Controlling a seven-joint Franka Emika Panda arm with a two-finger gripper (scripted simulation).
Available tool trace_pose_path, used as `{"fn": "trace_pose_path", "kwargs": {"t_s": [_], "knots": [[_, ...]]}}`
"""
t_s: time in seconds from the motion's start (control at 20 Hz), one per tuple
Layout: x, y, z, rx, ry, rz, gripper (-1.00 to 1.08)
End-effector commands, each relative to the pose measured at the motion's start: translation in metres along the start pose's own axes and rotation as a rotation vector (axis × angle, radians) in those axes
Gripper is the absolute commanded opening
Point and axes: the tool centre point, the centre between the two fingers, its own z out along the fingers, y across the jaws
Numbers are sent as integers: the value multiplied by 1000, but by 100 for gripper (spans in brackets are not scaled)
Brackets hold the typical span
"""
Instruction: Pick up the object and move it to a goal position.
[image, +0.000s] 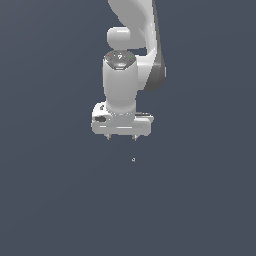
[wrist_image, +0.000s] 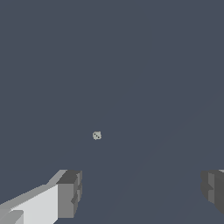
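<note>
The arm (image: 127, 75) looks like smooth white plastic with a soft sheen and a darker grey matt joint. The gripper (image: 121, 138) has white matt fingers (wrist_image: 39, 205) tipped with grey, faceted pads (wrist_image: 70, 192). Below the gripper, the object (wrist_image: 97, 135) is a pale, mottled, dull speck.

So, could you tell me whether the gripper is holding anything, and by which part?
Nothing is held: the gripper is open, and the tiny pale object lies apart from its fingers.
</note>
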Motion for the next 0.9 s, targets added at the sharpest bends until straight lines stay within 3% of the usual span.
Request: {"fn": "trace_pose_path", "kwargs": {"t_s": [0.0,0.5,0.85], "knots": [[0,0,0,0,0,0,100],[-5,-14,4,32,-15,-1,100],[-4,-15,8,31,-16,-4,100]]}}
